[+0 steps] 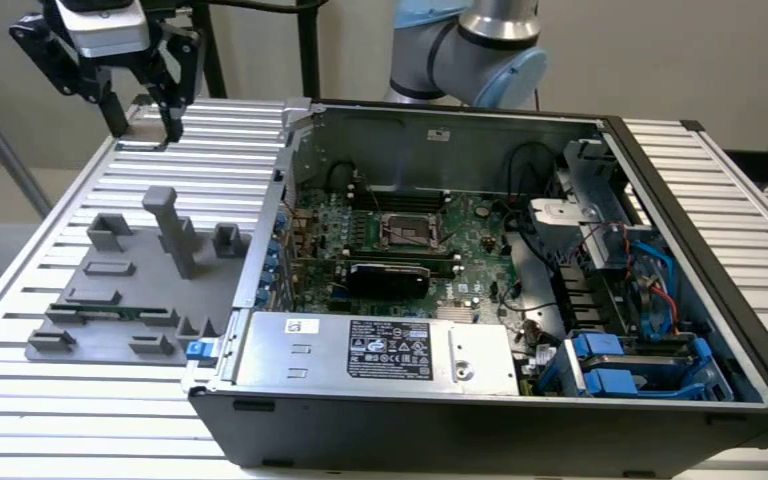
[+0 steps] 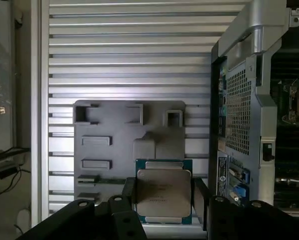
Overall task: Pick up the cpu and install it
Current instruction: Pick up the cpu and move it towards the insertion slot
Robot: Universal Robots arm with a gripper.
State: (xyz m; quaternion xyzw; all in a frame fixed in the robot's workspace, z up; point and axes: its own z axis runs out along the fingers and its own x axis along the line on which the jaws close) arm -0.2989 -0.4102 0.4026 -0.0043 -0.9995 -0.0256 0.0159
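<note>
One gripper (image 2: pixel 164 201) grips one cpu (image 2: pixel 163 186), its lettering too faint to read, near one grey fixture (image 2: pixel 114 145) and one open computer case (image 1: pixel 491 435) with an illegible label (image 1: pixel 390 350).

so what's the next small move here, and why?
Probably carry it toward the open case: the gripper seems to hold the cpu, high above the slotted table, while the motherboard socket lies inside the case, to the exterior view's right.

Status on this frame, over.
Hand shut on cpu, up over slotted table. Computer case open on top. No obstruction seen.
</note>
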